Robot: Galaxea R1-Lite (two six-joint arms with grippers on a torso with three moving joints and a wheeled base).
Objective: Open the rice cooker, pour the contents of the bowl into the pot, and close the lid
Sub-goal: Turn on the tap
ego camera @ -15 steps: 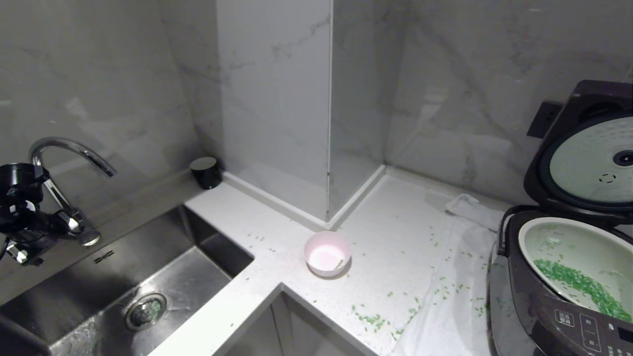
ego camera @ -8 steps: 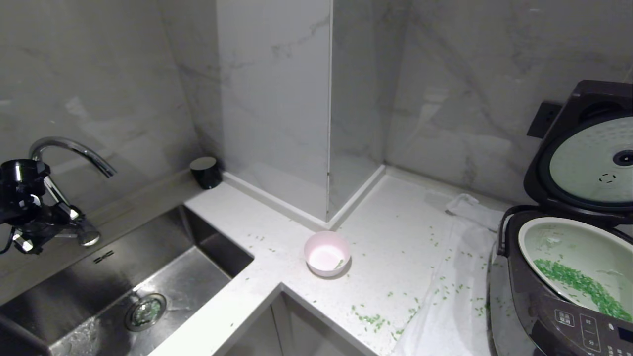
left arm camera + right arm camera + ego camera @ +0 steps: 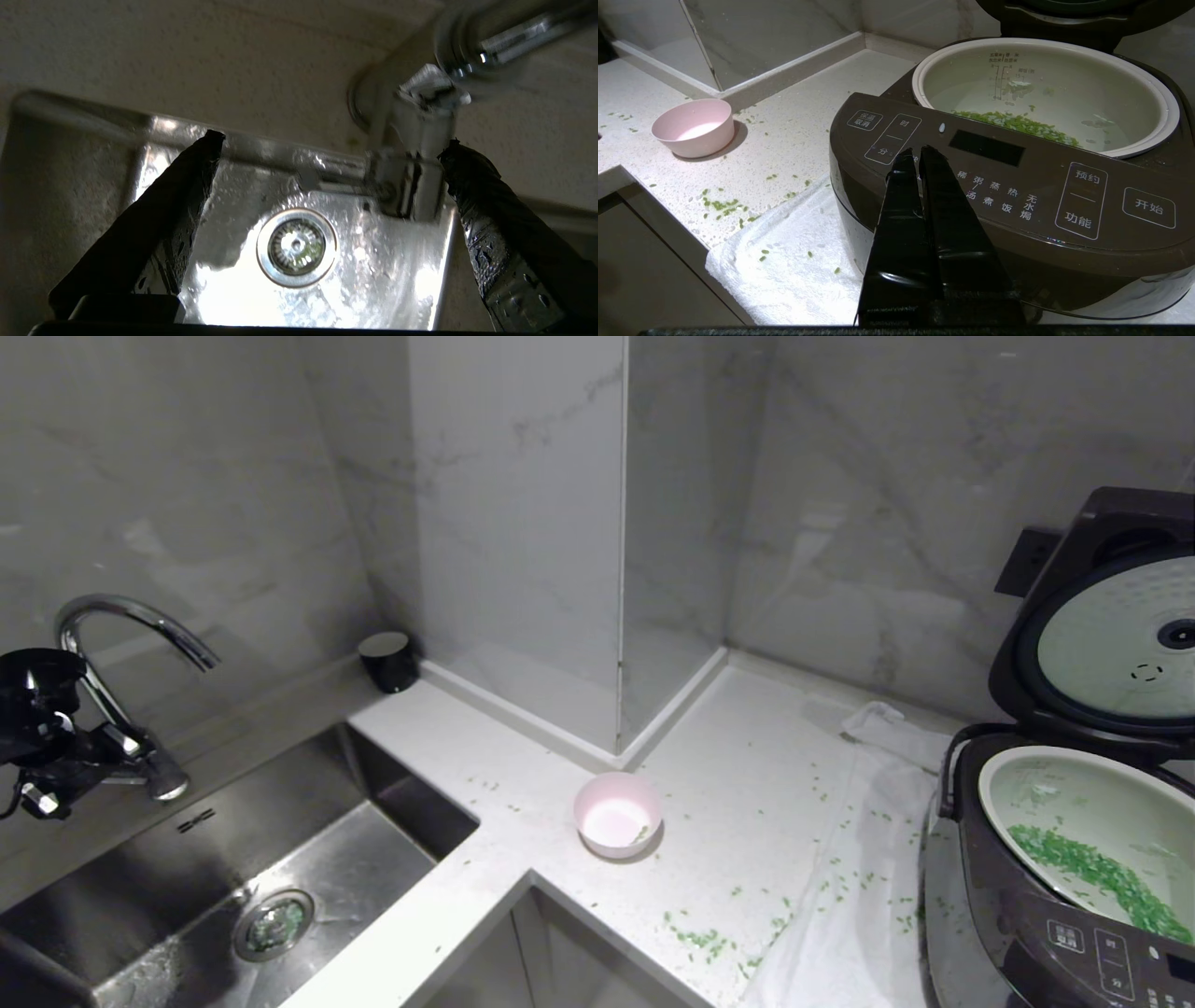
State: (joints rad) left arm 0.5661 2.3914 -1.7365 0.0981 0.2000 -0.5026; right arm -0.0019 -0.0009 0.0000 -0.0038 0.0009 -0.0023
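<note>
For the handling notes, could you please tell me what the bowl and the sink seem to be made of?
The bowl: probably plastic or melamine, judging by its matte pale pink outside, white inside and thin rim.
The sink: stainless steel, brushed, with bright reflections and a metal drain strainer.

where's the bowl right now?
Head view: the bowl stands upright on the counter near the middle, right of the sink and well left of the open cooker, just before the wall's corner post.
</note>
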